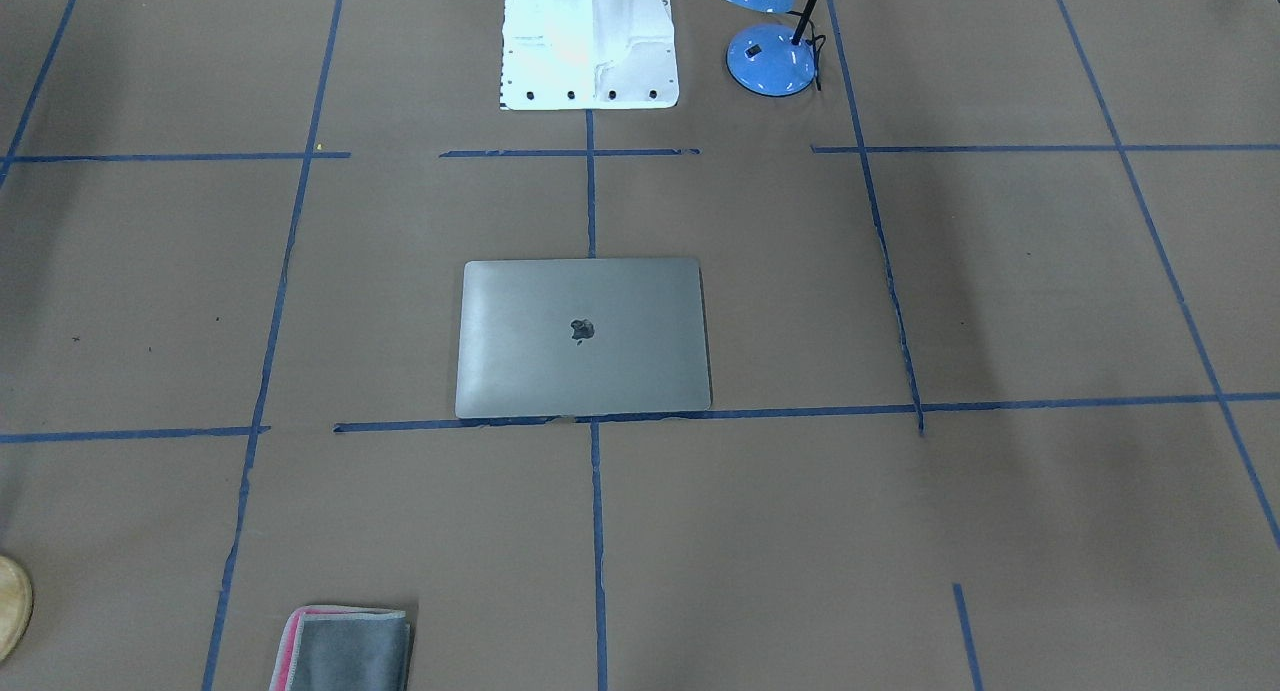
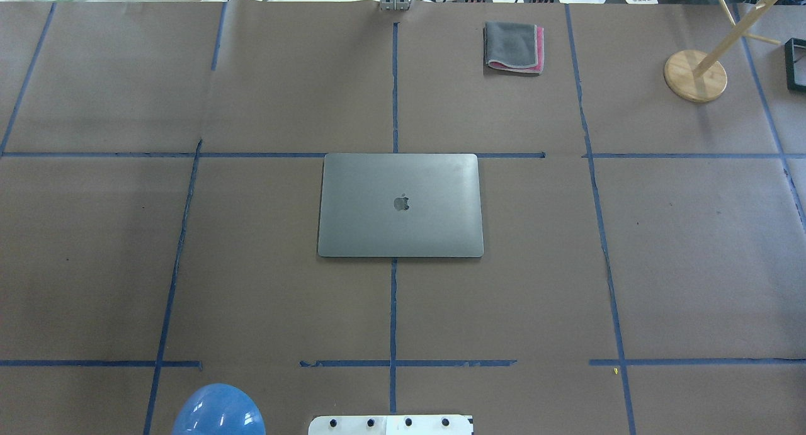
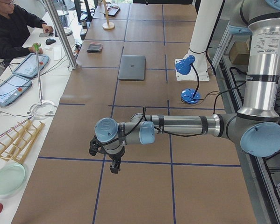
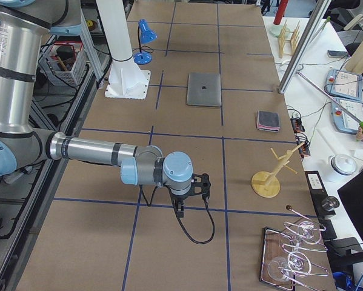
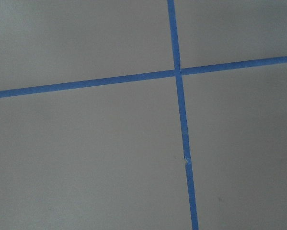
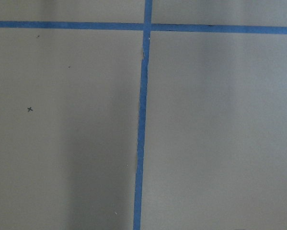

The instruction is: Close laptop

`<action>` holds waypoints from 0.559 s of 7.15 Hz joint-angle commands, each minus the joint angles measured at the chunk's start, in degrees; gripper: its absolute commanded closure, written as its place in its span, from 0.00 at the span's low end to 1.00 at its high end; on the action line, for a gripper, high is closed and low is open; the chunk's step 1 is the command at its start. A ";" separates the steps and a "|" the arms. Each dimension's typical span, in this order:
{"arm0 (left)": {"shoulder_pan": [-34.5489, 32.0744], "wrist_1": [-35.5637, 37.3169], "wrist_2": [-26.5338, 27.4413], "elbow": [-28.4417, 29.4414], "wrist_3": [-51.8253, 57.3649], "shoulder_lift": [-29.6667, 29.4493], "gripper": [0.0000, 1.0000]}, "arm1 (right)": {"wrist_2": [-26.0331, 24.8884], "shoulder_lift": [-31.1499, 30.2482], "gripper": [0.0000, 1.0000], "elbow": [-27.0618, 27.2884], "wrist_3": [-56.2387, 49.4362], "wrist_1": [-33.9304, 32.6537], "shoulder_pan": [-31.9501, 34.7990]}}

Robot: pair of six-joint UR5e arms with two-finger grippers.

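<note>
The space-grey laptop lies flat in the middle of the table with its lid down and the apple logo facing up. It also shows in the front view and in the side views. My left gripper hangs over bare table far from the laptop, at the table's left end. My right gripper hangs over bare table at the right end. Both show only in the side views, and both are open. Both wrist views show only brown paper and blue tape.
A blue desk lamp stands beside the white robot base. A folded grey cloth with a pink edge lies at the far side. A wooden stand is at the far right. A wire rack sits near the right end.
</note>
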 commanded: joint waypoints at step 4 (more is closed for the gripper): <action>0.00 -0.09 -0.04 0.01 0.02 0.07 0.00 | -0.52 0.17 0.00 4.73 -0.50 -8.92 2.30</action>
